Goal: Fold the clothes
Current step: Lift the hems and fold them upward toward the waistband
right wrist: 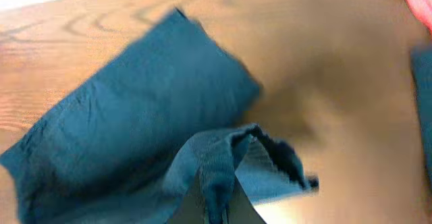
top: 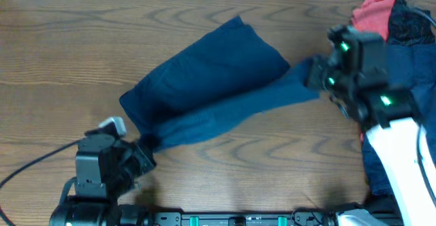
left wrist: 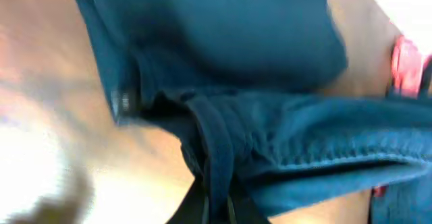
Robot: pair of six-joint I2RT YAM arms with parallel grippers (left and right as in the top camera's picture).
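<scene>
Overhead, you are holding the navy shorts (top: pixel 211 83) by both ends.
Your left gripper (top: pixel 144 152) and right gripper (top: pixel 315 76) are each pinching an edge, the cloth is stretching between them over the table (top: pixel 54 62), and the red piece (top: pixel 373 13) is lying just behind the right one.

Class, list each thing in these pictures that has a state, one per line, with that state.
Navy garment: body lies spread out, near edge pulled taut between both pincers.
Left pincer: shut on the navy garment's edge.
Right pincer: shut on the same edge's other end.
Pile: heaped at the right, not folded; red and black pieces on top.
</scene>
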